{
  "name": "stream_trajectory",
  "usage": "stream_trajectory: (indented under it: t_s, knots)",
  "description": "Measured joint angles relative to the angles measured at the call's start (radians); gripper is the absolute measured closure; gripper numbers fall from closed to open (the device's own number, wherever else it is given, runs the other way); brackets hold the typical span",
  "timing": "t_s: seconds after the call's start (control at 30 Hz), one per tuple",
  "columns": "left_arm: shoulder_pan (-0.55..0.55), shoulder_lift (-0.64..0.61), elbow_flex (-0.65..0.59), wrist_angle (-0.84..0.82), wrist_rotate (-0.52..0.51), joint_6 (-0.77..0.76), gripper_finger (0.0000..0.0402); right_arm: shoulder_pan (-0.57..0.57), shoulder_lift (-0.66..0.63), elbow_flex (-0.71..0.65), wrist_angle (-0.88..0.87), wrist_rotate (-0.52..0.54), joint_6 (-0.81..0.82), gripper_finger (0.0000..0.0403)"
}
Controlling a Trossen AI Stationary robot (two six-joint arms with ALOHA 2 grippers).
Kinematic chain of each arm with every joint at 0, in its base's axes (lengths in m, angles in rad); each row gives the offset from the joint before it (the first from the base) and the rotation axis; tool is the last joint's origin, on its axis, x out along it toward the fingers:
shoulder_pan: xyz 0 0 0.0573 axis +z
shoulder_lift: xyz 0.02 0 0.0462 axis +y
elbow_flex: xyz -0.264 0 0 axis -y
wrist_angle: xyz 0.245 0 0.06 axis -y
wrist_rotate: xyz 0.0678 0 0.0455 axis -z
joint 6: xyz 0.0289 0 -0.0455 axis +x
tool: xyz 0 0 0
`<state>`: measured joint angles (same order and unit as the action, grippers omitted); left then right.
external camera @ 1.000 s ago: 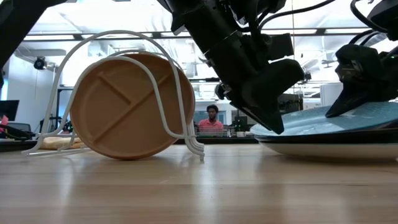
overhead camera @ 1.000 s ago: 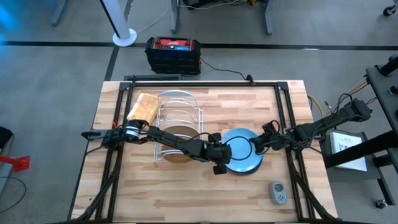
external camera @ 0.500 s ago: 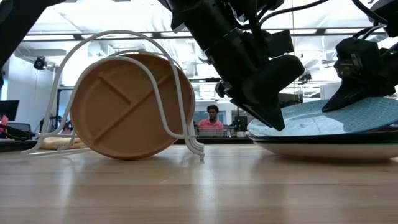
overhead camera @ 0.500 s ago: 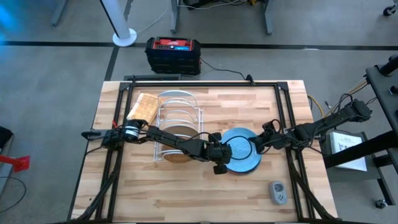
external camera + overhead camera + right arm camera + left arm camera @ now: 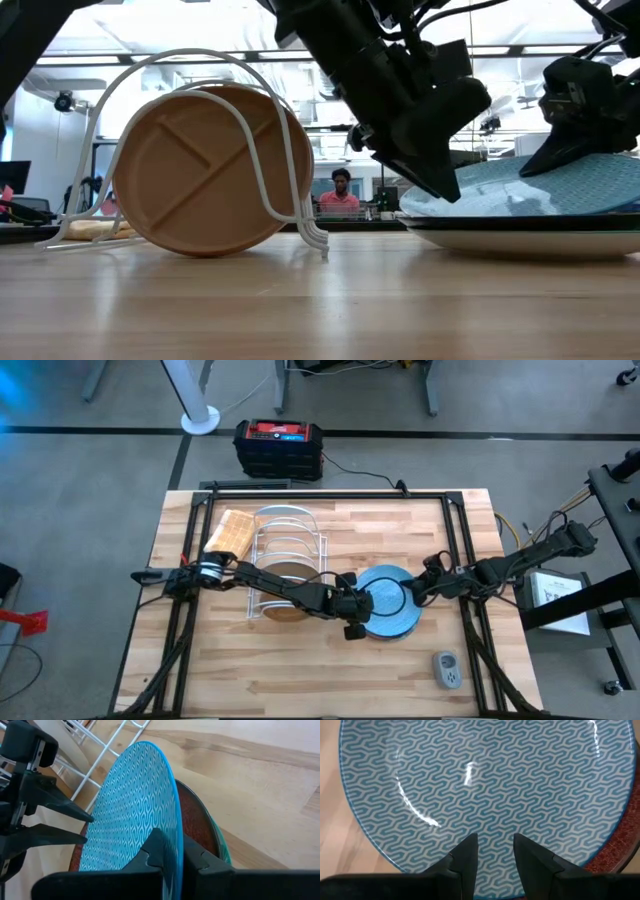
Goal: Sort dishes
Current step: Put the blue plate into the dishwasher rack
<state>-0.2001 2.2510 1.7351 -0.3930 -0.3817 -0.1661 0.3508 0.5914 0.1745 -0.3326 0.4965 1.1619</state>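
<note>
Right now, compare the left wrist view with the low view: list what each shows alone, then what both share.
Left wrist view only: the round blue plate's wave-patterned face, seen between the open left claw, with a red rim beneath.
Low view only: the brown wooden divided plate standing in the white wire rack, and the right claw pinching the blue plate's far edge.
Both: the blue plate and the left claw.

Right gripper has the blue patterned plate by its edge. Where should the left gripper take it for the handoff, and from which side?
Take the rim opposite the right gripper, coming in from the rack side. The blue patterned plate is tilted up off the red plate below, so its edge is free to straddle. The left gripper is open and already faces that rim; one finger over, one under should probably do.
</note>
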Motion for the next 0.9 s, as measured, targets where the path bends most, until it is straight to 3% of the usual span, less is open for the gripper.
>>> stream_trajectory:
  t_s: [0.9]
  knots:
    - [-0.015,-0.053,0.000,0.063,-0.003,0.047,0.0287,0.001,-0.074,0.077,-0.120,-0.015,-0.089,0.0397]
